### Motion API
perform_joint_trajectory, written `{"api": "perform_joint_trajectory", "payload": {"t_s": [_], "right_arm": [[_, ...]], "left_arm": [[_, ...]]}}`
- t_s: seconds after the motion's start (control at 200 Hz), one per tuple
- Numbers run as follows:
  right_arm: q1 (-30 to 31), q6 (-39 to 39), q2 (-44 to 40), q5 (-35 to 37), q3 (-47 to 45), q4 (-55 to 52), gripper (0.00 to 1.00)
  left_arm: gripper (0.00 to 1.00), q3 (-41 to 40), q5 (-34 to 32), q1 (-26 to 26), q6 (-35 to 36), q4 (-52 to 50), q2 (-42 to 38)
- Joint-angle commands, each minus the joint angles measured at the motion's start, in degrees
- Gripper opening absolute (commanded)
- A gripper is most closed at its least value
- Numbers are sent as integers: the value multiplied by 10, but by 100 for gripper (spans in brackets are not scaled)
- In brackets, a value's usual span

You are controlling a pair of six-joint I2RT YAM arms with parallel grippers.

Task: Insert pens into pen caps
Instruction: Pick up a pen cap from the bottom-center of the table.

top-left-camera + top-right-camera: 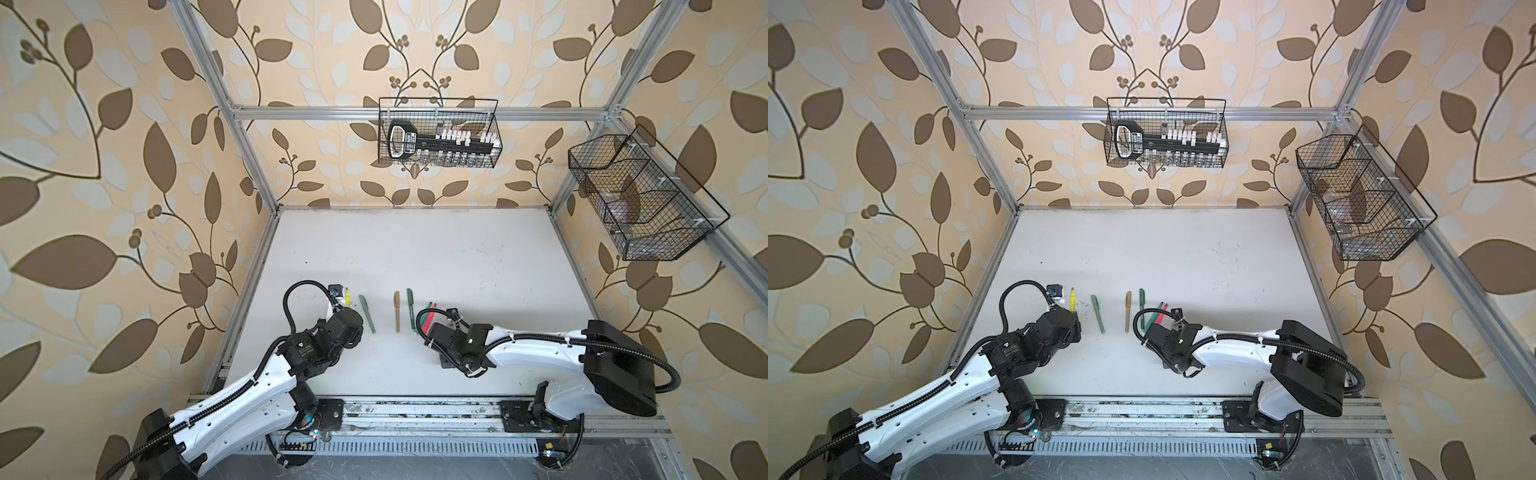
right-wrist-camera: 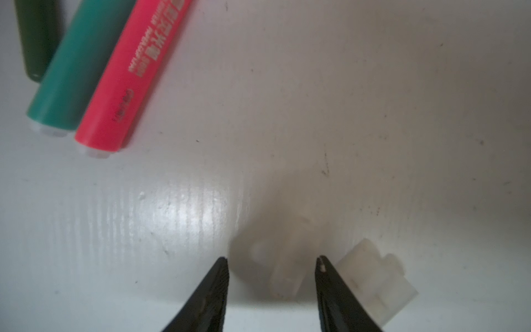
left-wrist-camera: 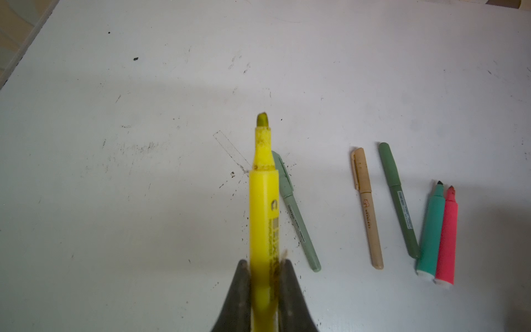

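While tight in left gripper, yellow marker tip-first toward back wall; right gripper spread.

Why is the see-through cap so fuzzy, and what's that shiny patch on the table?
In the right wrist view the middle clear cap looks out of focus, probably too near the lens; the shiny patch there is light glaring off the table.
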Motion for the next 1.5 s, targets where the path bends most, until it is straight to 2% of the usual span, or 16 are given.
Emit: {"api": "perform_joint_trajectory", "payload": {"t_s": [0.0,0.41,0.85,1.08,1.225,1.495], "right_arm": [[3,14,16,16,6,-15,50],[-2,15,42,8,-8,8,41],[-6,22,50,3,-34,35,16],[-25,25,7,1,-59,81,10],[-32,26,-59,39,-55,84,10],[-48,14,-195,125,-52,140,7]], "left_arm": [[0,-2,-4,6,3,8,-3],[0,-3,-2,6,5,9,-3],[0,-4,5,6,9,15,-7],[0,-21,103,5,51,76,-29],[0,-33,179,2,61,130,-31],[0,-50,281,-14,50,231,-19]]}}
